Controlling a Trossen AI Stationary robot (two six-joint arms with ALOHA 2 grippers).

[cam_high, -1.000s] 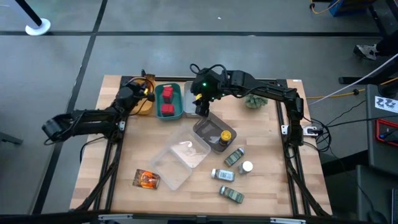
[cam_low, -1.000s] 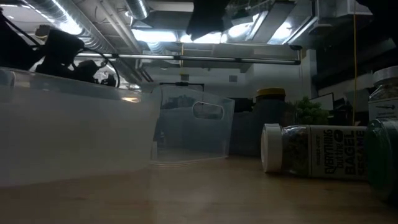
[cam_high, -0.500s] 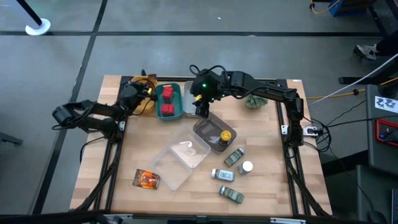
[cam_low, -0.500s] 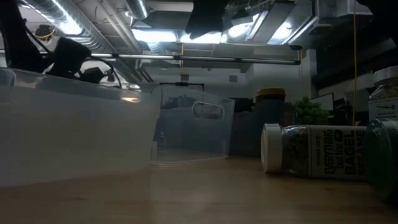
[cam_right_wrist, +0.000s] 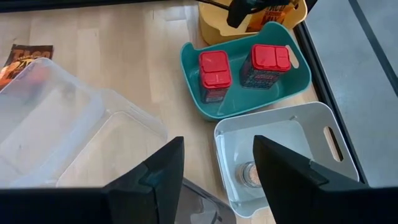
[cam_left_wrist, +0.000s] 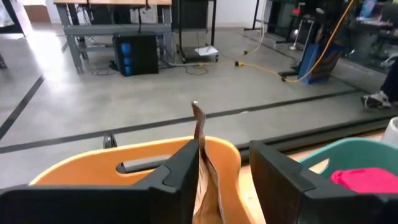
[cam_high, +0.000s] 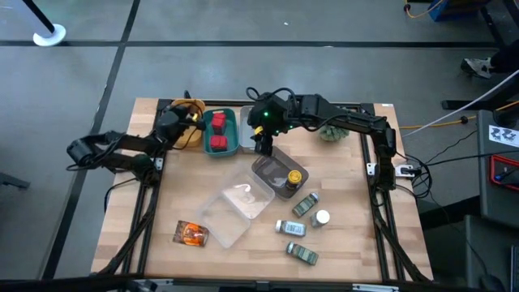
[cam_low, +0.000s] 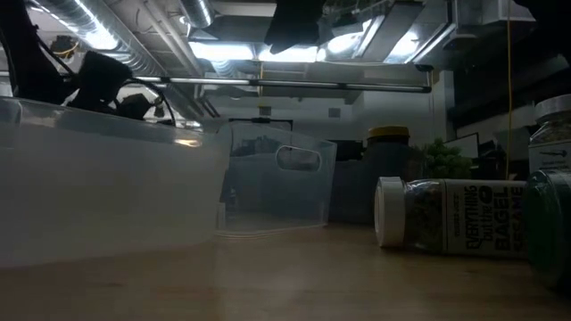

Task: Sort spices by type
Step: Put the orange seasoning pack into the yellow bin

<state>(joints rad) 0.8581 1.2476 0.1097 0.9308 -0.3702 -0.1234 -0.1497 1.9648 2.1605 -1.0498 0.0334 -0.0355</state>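
Note:
My left gripper [cam_high: 180, 122] is open over the yellow bin [cam_left_wrist: 93, 165] at the far left of the table. A thin orange-brown foil packet [cam_left_wrist: 200, 146] stands on edge in that bin, between its fingers. My right gripper [cam_right_wrist: 217, 155] is open above the pale grey bin [cam_right_wrist: 323, 124], where a tiny brown jar [cam_right_wrist: 252, 174] sits on the bottom. Two red cubes [cam_right_wrist: 214, 68] stand in the teal bin [cam_right_wrist: 242, 102]. Another orange packet [cam_high: 192, 234] lies flat near the table's near left. Green-labelled jars [cam_high: 306, 204] and a white-capped bottle [cam_high: 322, 217] lie near the right. My left gripper: the packet's upper edge [cam_left_wrist: 198, 124] stands close against the inner side of one finger [cam_left_wrist: 180, 177]. I cannot tell whether they touch. The packet's lower part rests inside the yellow bin.
Two clear trays [cam_high: 235, 204] sit mid-table, and a yellow-lidded jar [cam_high: 296, 176] is in the farther one. A spiky green plant [cam_high: 332, 130] stands at the far right. In the low view a green-labelled jar [cam_low: 446, 214] lies on its side.
My left arm's rear links have swung toward the table's far edge while its gripper stayed at the yellow bin. The right arm and the objects have kept still.

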